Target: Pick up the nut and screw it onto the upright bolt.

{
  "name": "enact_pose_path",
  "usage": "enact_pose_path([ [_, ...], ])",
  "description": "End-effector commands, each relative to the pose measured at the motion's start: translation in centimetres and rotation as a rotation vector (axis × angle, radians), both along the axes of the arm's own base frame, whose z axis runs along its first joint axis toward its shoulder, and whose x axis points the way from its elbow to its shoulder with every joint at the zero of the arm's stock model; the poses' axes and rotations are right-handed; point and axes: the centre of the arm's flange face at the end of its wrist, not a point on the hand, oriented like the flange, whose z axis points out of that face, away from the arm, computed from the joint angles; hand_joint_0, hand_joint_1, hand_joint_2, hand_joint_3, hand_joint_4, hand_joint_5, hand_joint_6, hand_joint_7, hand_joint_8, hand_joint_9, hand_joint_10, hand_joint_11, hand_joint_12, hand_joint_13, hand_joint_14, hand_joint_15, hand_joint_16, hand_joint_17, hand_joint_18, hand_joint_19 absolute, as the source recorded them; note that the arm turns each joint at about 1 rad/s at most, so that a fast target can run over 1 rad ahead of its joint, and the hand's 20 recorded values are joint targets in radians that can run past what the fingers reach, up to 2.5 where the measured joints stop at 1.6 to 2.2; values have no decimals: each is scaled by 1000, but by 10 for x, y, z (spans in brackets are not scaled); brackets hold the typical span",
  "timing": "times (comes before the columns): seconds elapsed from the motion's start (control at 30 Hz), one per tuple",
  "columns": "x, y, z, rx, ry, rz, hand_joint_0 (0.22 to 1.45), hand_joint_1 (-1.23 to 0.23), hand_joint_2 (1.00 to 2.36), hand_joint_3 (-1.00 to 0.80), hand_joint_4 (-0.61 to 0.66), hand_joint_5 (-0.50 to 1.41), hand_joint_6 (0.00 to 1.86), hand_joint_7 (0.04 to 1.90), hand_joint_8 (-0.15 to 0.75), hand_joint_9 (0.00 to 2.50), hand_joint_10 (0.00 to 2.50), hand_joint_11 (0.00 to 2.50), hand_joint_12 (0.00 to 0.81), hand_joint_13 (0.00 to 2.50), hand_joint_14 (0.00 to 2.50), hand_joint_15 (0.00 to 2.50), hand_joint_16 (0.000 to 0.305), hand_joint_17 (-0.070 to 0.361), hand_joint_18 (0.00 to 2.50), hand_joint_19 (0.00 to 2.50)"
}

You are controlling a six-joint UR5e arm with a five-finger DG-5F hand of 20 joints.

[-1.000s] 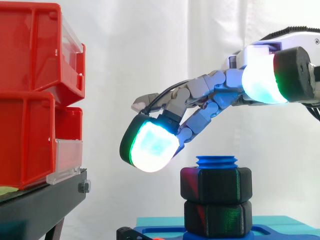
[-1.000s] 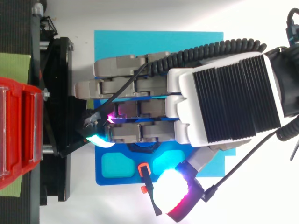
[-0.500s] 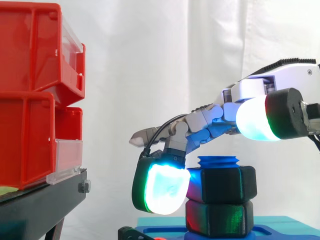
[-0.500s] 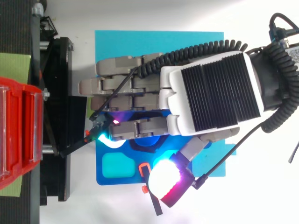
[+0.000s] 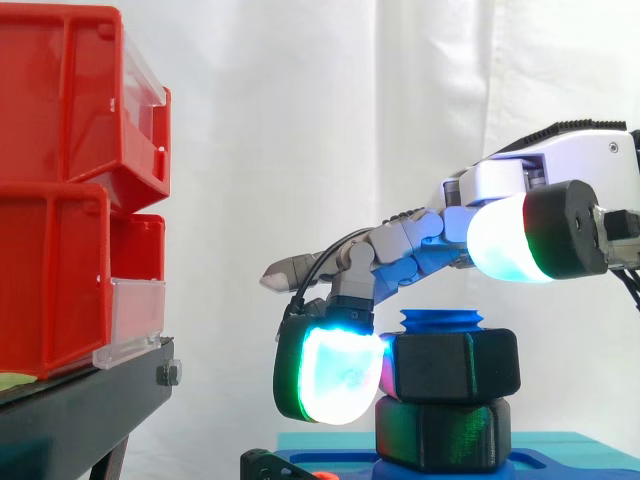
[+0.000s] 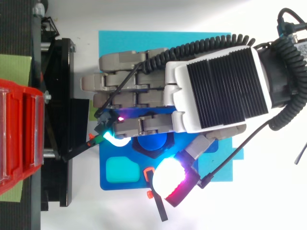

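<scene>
Hand (image 5: 530, 175) comes in from the right, fingers nearly straight and spread from the thumb, clamped on nothing. Thumb pad (image 5: 505, 240) is closest to the side camera: a fat rounded cap with a white-cyan glow and black back, hanging above the nuts and clear of them. 1 finger pad (image 5: 330, 375), same shape, cyan with a green edge, presses on the left face of the top nut (image 5: 455, 365). Other fingers lie on the far side of the bolt.

2 nuts, both black, hex, matte, are stacked on 1 bolt (image 5: 440, 320). Top nut sits slightly skewed on the lower nut (image 5: 440, 435). Bolt is blue, upright, coarse-threaded, with its tip just above the top nut. It stands in a blue base (image 6: 124, 184) with rounded teal recesses, on a flat teal mat (image 6: 163, 43).

Further left, 2 red plastic bins (image 5: 60, 100), stacked, with clear front lips, sit on a black stand (image 5: 90, 405). White pleated curtain (image 5: 300, 130) hangs behind.
</scene>
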Motion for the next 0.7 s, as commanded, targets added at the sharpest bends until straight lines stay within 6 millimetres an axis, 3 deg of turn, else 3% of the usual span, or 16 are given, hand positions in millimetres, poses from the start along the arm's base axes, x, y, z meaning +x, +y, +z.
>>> enact_pose_path([
  [0.0,0,-2,0,-3,-4,0,491,-16,1000,-500,199,-59,503,1282,248,382,0,0,329,135,0,0,38,86,0,0],
  [0.33,-1,-10,1,-4,-8,3,496,-65,1000,-500,191,-42,501,1440,254,443,0,0,322,190,0,0,35,80,0,0],
  [0.67,-3,-18,1,-9,-10,2,497,-85,1000,-500,187,-39,510,1457,258,482,0,0,314,226,0,0,34,76,0,0],
])
